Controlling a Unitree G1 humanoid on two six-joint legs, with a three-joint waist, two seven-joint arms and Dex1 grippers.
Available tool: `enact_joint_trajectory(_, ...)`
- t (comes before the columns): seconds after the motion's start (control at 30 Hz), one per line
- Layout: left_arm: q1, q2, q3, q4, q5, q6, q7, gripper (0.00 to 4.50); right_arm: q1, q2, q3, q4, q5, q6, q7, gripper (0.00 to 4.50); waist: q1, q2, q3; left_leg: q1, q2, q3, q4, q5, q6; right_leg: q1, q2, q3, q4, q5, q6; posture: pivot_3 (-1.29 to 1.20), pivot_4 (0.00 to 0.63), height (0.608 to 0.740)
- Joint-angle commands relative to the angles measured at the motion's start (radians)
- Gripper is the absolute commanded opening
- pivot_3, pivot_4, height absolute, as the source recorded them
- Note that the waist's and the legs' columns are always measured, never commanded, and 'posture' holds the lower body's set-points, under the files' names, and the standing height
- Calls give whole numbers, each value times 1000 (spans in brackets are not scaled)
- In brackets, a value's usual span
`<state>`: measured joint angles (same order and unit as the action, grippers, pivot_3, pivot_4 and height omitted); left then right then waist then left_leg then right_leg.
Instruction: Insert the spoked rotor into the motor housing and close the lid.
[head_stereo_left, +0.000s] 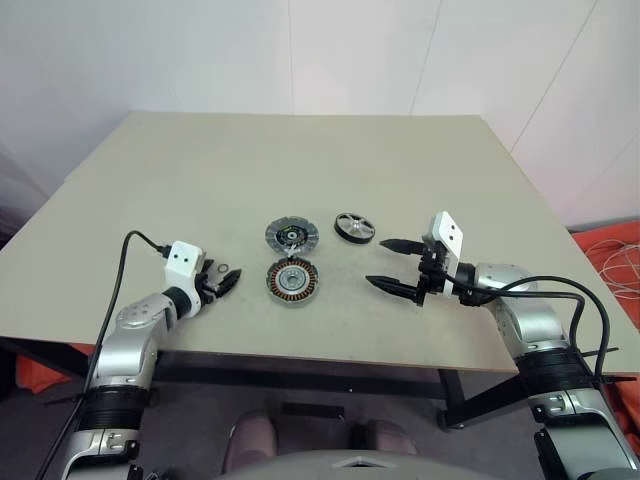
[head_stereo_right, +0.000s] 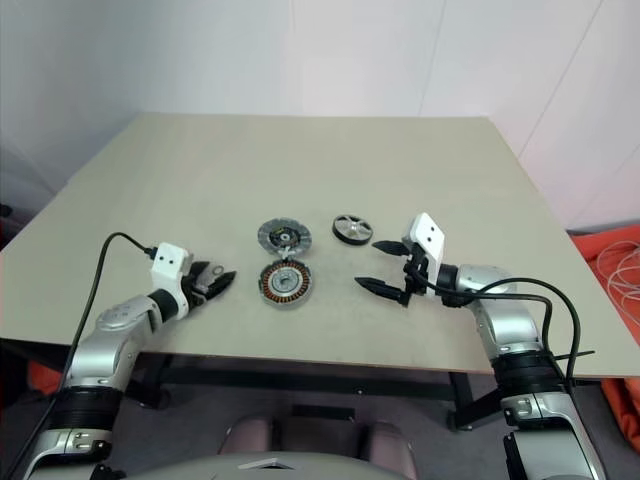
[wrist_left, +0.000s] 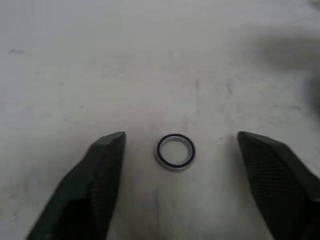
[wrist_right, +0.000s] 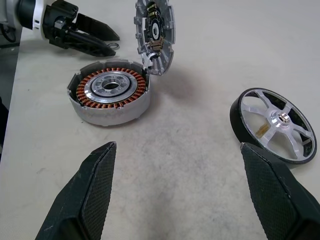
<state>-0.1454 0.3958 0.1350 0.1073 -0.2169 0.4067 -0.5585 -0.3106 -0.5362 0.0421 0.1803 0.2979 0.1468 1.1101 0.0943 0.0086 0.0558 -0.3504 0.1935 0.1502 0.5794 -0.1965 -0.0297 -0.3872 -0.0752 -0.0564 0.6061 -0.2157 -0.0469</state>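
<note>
The motor housing (head_stereo_left: 293, 281), open with its copper windings showing, sits near the table's front middle. The lid (head_stereo_left: 292, 236) stands nearly upright at its back rim, joined to it. The spoked rotor (head_stereo_left: 354, 227), black-rimmed with silver spokes, rests flat to the right of the lid. My right gripper (head_stereo_left: 378, 262) hovers open and empty to the right of the housing, with the rotor (wrist_right: 273, 130) and housing (wrist_right: 110, 95) ahead of its fingers. My left gripper (wrist_left: 181, 137) is open low over the table left of the housing, and a tiny black ring (wrist_left: 175, 151) lies untouched between its fingers (wrist_left: 107, 165).
The beige table (head_stereo_left: 300, 160) stretches wide behind the parts. Its front edge runs just below both grippers. A black cable (head_stereo_left: 125, 250) loops from the left wrist. Orange cloth and white cable (head_stereo_left: 620, 260) lie on the floor at the right.
</note>
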Motion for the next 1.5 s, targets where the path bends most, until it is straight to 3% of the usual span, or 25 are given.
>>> enact_joint_trajectory(0.03, -17, 8, -5, -2, -14, 52, 2, 2573, -30, -2, -17, -15, 15, -11, -1, 4500, 0, 0, 0, 0, 0, 0, 0, 0, 0, 0, 0, 0, 0, 0, 0, 0, 0, 740)
enact_joint_trajectory(0.23, -23, 12, -4, -7, -16, 72, -4, 697, -32, -2, -17, -17, 15, -10, -3, 4500, 1, 0, 0, 0, 0, 0, 0, 0, 0, 0, 0, 0, 0, 0, -1, 0, 0, 740)
enact_joint_trajectory(0.6, -4, 36, -2, -95, -52, 124, -44, 696, -41, 0, -14, -11, 12, -11, -7, 4500, 1, 0, 0, 0, 0, 0, 0, 0, 0, 0, 0, 0, 0, 0, -1, 0, 0, 740)
enact_joint_trajectory(1.0, 80, 223, -40, -413, -177, 258, -235, 696, -41, -4, -16, -12, 13, -9, -3, 4500, 0, 0, 0, 0, 0, 0, -1, 0, 0, -1, 0, 0, 0, -1, 2, 0, 0, 740)
enact_joint_trajectory(1.23, -38, 321, -131, -457, -231, 322, -368, 696, -49, 4, -9, -19, 12, -2, -9, 4500, 0, 0, 0, 1, 0, 0, -1, 0, -1, -1, 0, 0, 1, -1, 2, 0, 0, 740)
enact_joint_trajectory(1.5, -216, 265, -268, -282, -184, 233, -455, 696, -42, 27, 2, -36, 11, 0, -24, 4500, -2, 0, 0, 0, 0, 1, -1, 0, -1, -1, 0, 1, 1, 1, -1, 0, 0, 740)
